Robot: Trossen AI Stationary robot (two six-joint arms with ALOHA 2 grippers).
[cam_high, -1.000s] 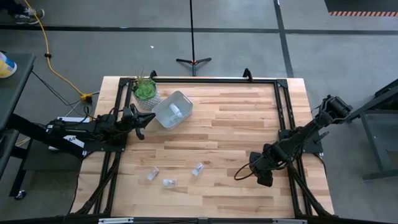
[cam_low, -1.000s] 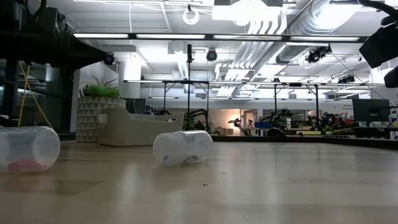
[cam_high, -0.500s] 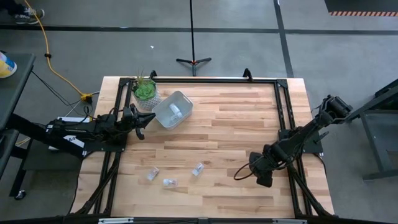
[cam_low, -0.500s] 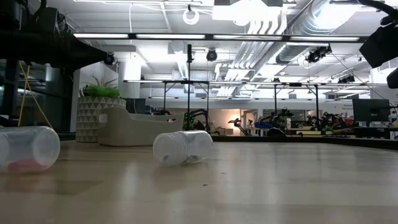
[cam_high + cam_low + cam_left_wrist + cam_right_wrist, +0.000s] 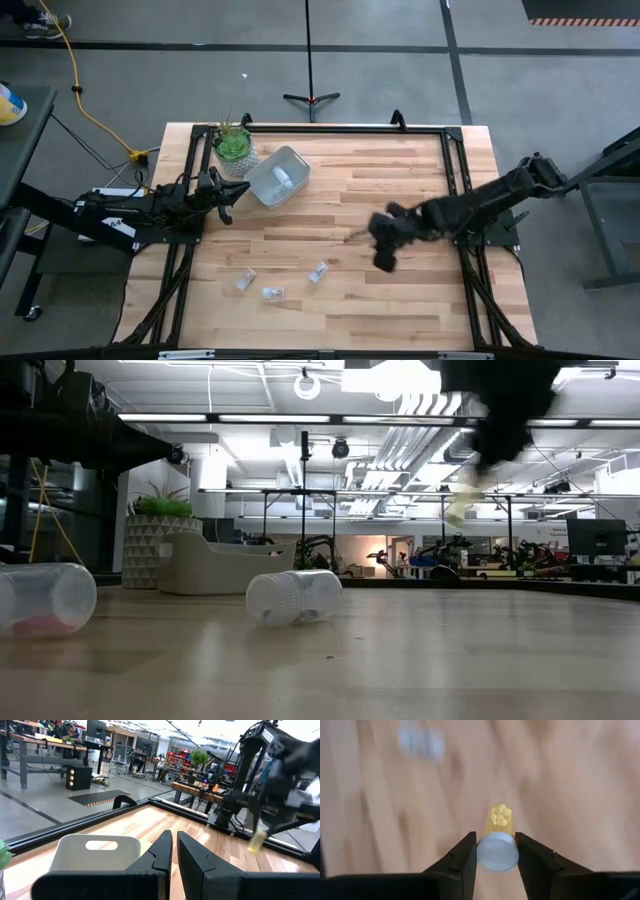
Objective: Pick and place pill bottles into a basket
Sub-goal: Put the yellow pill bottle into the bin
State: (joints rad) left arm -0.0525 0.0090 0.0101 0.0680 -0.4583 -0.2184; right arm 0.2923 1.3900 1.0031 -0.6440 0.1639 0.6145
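Observation:
My right gripper (image 5: pixel 372 238) is above the middle of the table, shut on a yellowish pill bottle (image 5: pixel 498 820) with a white cap. The bottle also shows in the low view (image 5: pixel 458 510) and the left wrist view (image 5: pixel 257 841). Three clear bottles lie on their sides near the front left (image 5: pixel 245 280) (image 5: pixel 272 294) (image 5: pixel 318 271). The pale basket (image 5: pixel 262 182) stands at the far left with one bottle (image 5: pixel 283 180) in it. My left gripper (image 5: pixel 228 197) waits slightly open and empty beside the basket (image 5: pixel 95 851). My right gripper pinches the bottle's white cap (image 5: pixel 495 851) between its two fingers, one on each side. The bottle's body sticks out past the fingertips, in line with the fingers. The fingers point toward the table's left and slant down. The bottle is lifted clear of the table.
A green plant in a pale patterned pot (image 5: pixel 233 148) stands at the far left corner, next to the basket. A black frame (image 5: pixel 450 180) runs along the table's edges. Bare wood (image 5: pixel 390 180) lies between the basket and the right edge.
My right gripper has swung quickly from the table's near right corner toward the left and far side, to above the middle. The yellowish bottle goes with it, clear of the table. My left arm has kept still.

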